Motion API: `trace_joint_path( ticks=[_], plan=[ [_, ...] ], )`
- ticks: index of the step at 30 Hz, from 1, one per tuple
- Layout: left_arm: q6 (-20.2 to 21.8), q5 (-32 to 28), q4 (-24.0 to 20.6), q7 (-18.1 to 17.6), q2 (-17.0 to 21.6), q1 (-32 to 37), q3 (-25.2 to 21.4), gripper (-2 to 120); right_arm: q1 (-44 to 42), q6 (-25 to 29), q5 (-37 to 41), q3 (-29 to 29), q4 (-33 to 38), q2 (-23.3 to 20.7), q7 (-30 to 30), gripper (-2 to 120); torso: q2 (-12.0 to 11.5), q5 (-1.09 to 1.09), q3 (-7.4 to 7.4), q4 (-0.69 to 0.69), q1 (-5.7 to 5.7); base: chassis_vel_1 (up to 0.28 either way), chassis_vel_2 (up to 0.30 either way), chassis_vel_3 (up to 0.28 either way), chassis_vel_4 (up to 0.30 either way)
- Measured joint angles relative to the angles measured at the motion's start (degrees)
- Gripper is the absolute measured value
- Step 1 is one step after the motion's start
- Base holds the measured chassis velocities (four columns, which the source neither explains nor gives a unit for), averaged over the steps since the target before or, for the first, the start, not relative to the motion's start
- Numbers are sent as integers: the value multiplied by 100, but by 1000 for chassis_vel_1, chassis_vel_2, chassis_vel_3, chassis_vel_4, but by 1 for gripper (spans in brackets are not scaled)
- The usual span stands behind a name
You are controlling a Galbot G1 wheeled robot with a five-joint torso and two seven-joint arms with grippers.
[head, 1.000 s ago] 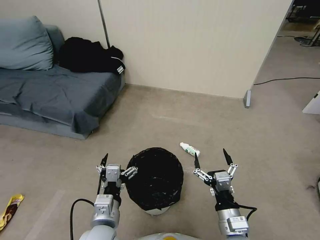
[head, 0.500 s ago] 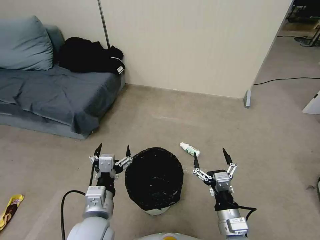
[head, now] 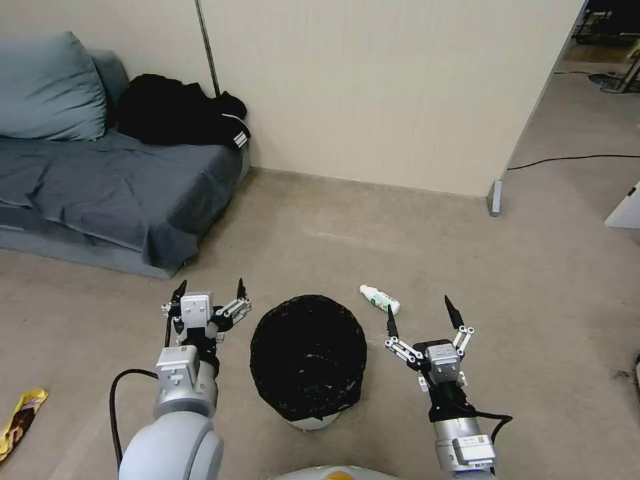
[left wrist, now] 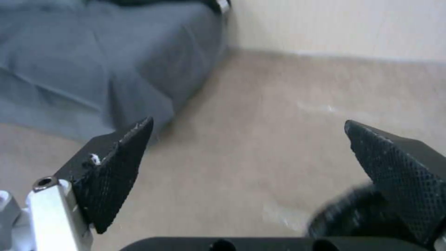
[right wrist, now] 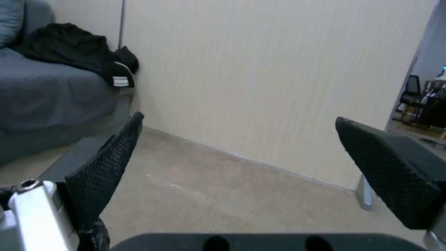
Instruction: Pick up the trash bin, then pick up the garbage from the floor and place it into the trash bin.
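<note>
The trash bin (head: 309, 357), white with a black bag over its rim, stands on the carpet right in front of me. My left gripper (head: 209, 290) is open, just left of the bin and apart from it. The left wrist view has the bin's black rim (left wrist: 353, 216) beside one of my left fingers (left wrist: 395, 174). My right gripper (head: 420, 310) hovers open to the bin's right, holding nothing. Garbage lies around: a white green-label bottle (head: 380, 299) just beyond the bin's right side, and a yellow wrapper (head: 20, 415) at far left.
A grey sofa (head: 100, 180) with a black garment (head: 180, 113) lies at the left. A beige partition wall (head: 400, 93) rises behind, with its foot (head: 495, 198) on the floor. A black cable (head: 573, 159) runs along the right. Open carpet surrounds the bin.
My left gripper has moved left and a little forward, off the bin's rim, and stays open. The right gripper, bin and bottle have not moved.
</note>
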Motion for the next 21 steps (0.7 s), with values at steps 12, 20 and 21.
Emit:
trace_joint_path(
  ticks=[12, 20, 21],
  plan=[
    [1006, -137, -80, 426, 22, 48, -5, 100, 7, 0, -33, -3, -24, 0, -12, 100, 0, 0, 0, 0, 0, 0, 0, 0, 0],
    [1305, -361, -51, 647, 46, 206, 22, 100, 20, 0, -74, 9, -51, 0, -24, 100, 0, 0, 0, 0, 0, 0, 0, 0, 0],
    [1308, -385, -27, 650, 46, 210, 24, 100, 22, 0, -78, 9, -57, 0, -25, 100, 0, 0, 0, 0, 0, 0, 0, 0, 0]
  ],
)
